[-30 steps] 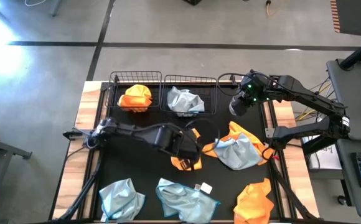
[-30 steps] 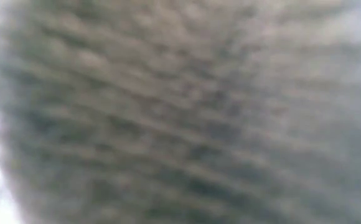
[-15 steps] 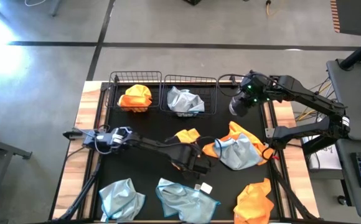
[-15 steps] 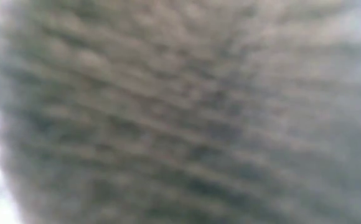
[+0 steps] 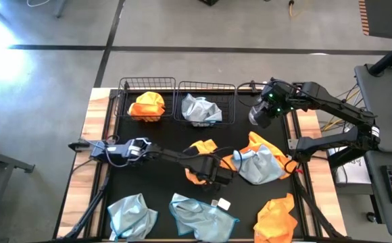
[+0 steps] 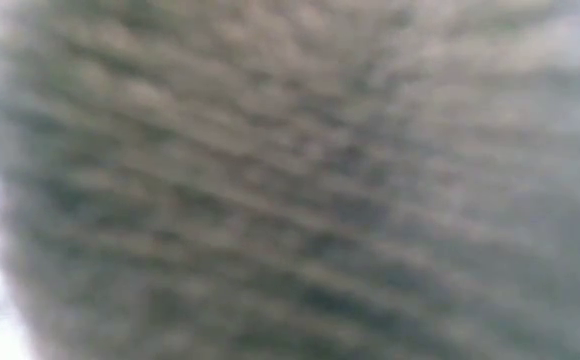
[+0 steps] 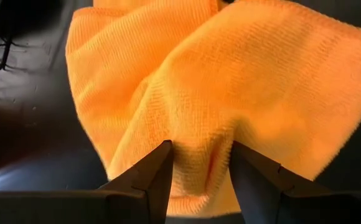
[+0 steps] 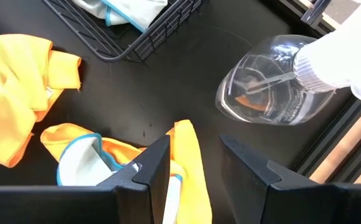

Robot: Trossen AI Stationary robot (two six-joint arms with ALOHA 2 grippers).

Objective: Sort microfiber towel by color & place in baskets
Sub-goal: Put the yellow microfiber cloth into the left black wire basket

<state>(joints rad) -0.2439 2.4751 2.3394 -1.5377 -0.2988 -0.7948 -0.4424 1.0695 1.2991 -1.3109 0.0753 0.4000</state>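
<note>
Poised, left gripper (image 7: 199,163) spread over an orange towel (image 7: 199,81); next, a pinch, then the orange-holding basket (image 5: 123,101).

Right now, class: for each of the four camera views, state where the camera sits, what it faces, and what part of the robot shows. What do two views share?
High view: overhead, looking down; both arms, two baskets.
Low view: table height, blocked by blurred grey texture; no robot visible.
Left wrist view: left gripper open at an orange towel.
Right wrist view: right gripper open, above a spray bottle.
Shared: the orange towel also shows in the high view.
</note>
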